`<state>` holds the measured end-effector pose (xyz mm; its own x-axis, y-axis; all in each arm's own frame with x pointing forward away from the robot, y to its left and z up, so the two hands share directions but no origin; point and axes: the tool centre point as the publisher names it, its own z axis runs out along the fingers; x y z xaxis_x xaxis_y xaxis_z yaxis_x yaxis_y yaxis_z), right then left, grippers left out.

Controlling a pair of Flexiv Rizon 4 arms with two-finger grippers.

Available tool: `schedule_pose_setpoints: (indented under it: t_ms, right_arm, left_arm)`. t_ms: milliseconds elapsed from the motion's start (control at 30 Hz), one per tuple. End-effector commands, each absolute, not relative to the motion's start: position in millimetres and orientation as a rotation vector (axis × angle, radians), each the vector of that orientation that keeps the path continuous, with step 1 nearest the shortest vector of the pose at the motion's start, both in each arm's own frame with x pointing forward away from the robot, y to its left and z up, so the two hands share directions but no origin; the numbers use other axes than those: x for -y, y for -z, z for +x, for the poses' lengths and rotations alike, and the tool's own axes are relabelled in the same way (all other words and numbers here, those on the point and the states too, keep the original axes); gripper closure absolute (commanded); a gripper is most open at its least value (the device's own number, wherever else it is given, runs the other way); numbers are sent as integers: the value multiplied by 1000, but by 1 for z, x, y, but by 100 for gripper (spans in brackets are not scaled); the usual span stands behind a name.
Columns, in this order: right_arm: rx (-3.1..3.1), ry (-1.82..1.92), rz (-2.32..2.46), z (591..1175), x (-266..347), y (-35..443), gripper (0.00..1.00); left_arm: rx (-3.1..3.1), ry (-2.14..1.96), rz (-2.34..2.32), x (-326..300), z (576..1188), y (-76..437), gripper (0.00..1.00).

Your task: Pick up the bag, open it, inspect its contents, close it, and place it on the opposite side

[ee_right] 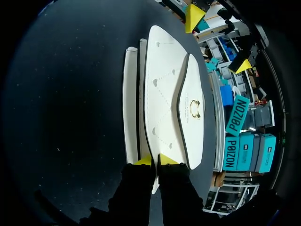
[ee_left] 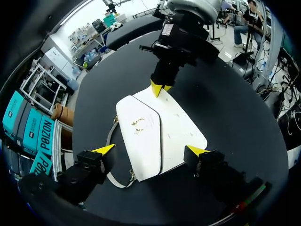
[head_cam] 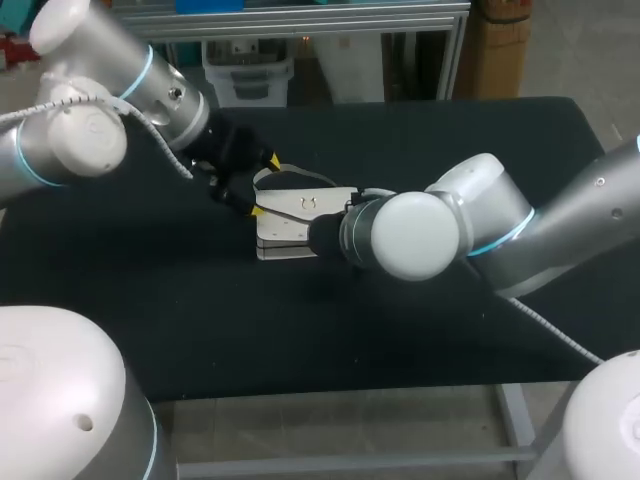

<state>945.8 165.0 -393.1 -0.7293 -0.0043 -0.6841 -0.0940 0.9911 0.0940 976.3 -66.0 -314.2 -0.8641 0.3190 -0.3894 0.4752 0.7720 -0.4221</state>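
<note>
A white bag (head_cam: 300, 215) with a gold clasp (ee_left: 138, 125) lies flat near the middle of the black table. Its strap (ee_left: 113, 178) loops out along the bag's far long side. My left gripper (ee_left: 150, 150) hovers over the bag's left end, open wide, with one yellow tip on each side of the bag and neither touching it. From the opposite end my right gripper (ee_right: 155, 161) is shut on the thin edge of the bag (ee_right: 164, 94). In the head view the right wrist hides its fingers, while the left gripper (head_cam: 264, 185) shows at the bag's left end.
Around the bag there is only the black table (head_cam: 150, 300). My right arm's wrist and elbow (head_cam: 420, 235) lie low across the table's right half. The table's front edge (head_cam: 330, 392) runs close below.
</note>
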Motion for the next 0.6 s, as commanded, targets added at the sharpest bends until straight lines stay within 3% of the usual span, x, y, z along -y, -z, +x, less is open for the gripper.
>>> schedule_pose_setpoints:
  t_ms: [33,100,300,467,600]
  right_arm:
    - [-2380,-159,-68,946,-164,399,100]
    - [-2380,-159,-68,946,-164,399,100]
    - [-2380,-159,-68,946,-164,399,100]
    - [-2380,-159,-68,946,-164,399,100]
    - [-2380,-159,-68,946,-164,399,100]
  left_arm:
    - [-2562,805,630,58,967,325,30]
    - [-2539,813,663,58,967,328,35]
    - [-2482,785,733,64,965,336,26]
    - [-2411,732,804,76,960,337,26]
    - [-2375,695,807,83,958,338,31]
